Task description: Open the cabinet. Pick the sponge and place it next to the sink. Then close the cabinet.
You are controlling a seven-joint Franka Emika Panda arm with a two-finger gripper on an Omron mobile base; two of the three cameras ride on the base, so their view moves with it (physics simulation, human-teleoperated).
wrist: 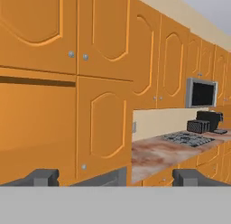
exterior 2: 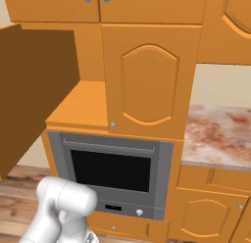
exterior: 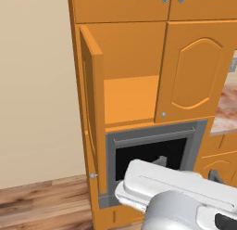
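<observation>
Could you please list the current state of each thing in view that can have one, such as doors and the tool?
Left door of the large orange wooden cabinet: swung open, orange shelf behind it looks bare.
Right cabinet door with arched panel: closed.
Short orange upper doors with round silver knobs: closed.
Grey built-in oven with dark window: door closed.
Two-finger tool: open, holding nothing.

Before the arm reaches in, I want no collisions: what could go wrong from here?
The cabinet's left door stands swung out beside the arm's path; a wide swing could knock it. The right door is shut, so anything behind it stays out of reach. The orange shelf looks bare where it shows, so the sponge may lie elsewhere and a blind reach with the open gripper would waste a move.
</observation>
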